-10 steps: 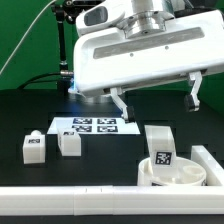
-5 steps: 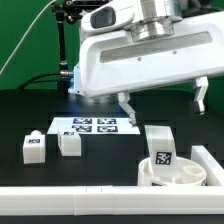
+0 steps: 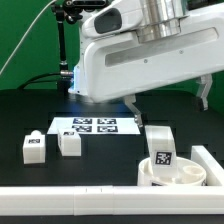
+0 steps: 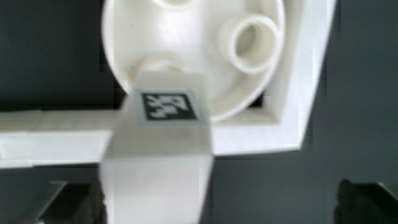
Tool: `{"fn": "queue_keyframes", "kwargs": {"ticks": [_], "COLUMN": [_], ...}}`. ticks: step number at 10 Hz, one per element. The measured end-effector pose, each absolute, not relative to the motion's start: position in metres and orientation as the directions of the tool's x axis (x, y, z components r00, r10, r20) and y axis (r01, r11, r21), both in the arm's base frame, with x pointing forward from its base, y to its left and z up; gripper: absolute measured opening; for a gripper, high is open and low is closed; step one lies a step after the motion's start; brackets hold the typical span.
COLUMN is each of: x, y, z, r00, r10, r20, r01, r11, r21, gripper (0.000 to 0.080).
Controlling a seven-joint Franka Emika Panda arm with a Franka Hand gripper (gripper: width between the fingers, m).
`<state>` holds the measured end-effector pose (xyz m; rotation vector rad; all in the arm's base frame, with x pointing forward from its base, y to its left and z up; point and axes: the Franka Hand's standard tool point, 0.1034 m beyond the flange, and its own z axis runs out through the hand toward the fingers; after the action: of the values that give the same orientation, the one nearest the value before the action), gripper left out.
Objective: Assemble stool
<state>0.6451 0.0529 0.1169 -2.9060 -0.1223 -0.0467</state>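
The round white seat (image 3: 172,173) lies at the exterior view's right, against the rail corner. One tagged leg (image 3: 159,146) stands upright in it. Two loose legs (image 3: 33,148) (image 3: 70,143) stand at the exterior view's left. My gripper (image 3: 169,102) is open and empty, hanging above the seat and the upright leg. In the wrist view the seat (image 4: 196,40) and that leg (image 4: 160,140) lie below my gripper (image 4: 217,205). The leg is between the spread fingertips (image 4: 64,200), nearer one of them and touching neither.
The marker board (image 3: 95,126) lies behind the loose legs. A long white border rail (image 3: 70,203) runs along the front, with a side piece (image 3: 207,160) at the exterior view's right; it also shows in the wrist view (image 4: 54,130).
My gripper has moved toward the exterior view's right, over the seat and the upright leg. It stays open. The parts have not moved.
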Motion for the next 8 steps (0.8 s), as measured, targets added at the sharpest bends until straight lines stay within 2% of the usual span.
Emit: {"fn": "queue_keyframes", "kwargs": {"ticks": [1, 2, 4, 6, 8], "x": [0.651, 0.655, 0.655, 0.655, 0.658], "y": [0.052, 0.056, 0.058, 0.058, 0.063], "z": [0.121, 0.123, 0.122, 0.122, 0.123], "r00": [0.988, 0.967, 0.962, 0.906, 0.74], "r10": [0.142, 0.243, 0.261, 0.411, 0.66], "r20": [0.059, 0.083, 0.087, 0.105, 0.13], "r01": [0.152, 0.252, 0.27, 0.421, 0.67], "r11": [-0.968, -0.959, -0.953, -0.9, -0.741], "r21": [-0.198, -0.131, -0.134, -0.114, -0.044], "gripper": [0.0649, 0.0649, 0.0649, 0.0649, 0.0649]}}
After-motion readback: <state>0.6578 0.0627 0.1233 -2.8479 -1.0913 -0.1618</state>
